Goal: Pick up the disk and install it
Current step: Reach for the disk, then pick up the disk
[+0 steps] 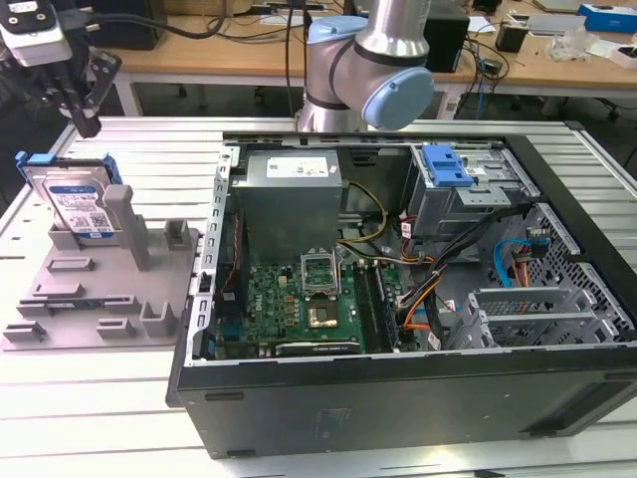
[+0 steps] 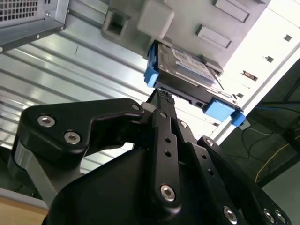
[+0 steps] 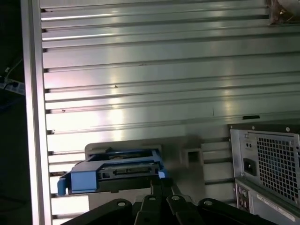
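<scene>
My claw [image 1: 84,112] hangs with its fingers pressed together and nothing between them, just above the disk [image 1: 80,204] and apart from it. The disk stands on edge in the grey tray [image 1: 100,299] on the worktop [image 1: 90,418], at the exterior view's left, beside the open computer case [image 1: 398,398].

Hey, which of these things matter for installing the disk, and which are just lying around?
Job in hand: disk, standing in the grey tray; gripper close by it; open computer case.
Lying about: blue box on the back bench.
</scene>
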